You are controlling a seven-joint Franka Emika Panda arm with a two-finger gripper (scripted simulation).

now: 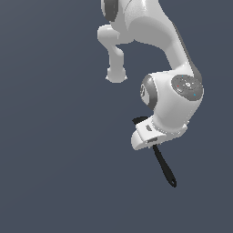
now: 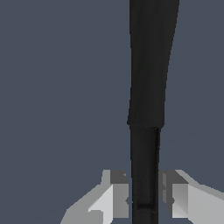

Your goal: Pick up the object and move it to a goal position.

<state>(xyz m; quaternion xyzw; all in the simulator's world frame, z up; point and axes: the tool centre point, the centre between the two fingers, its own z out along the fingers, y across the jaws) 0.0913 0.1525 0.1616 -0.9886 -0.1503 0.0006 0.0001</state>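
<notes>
The object (image 1: 166, 170) is a slim black utensil. Its long handle runs out from under the hand toward the exterior view's lower right and ends in a small hole. A bit of its rounded head (image 1: 139, 120) shows on the other side of the hand. My gripper (image 1: 152, 144) sits directly over its neck, near the head, and the white hand hides the fingers in the exterior view. In the wrist view the black handle (image 2: 148, 87) passes between the two grey fingers (image 2: 116, 197). Both pads press against its sides, so the gripper (image 2: 144, 199) is shut on it.
A plain dark blue-grey surface (image 1: 54, 159) fills everything around the arm. The white arm links (image 1: 150, 27) rise behind the hand at the top of the exterior view.
</notes>
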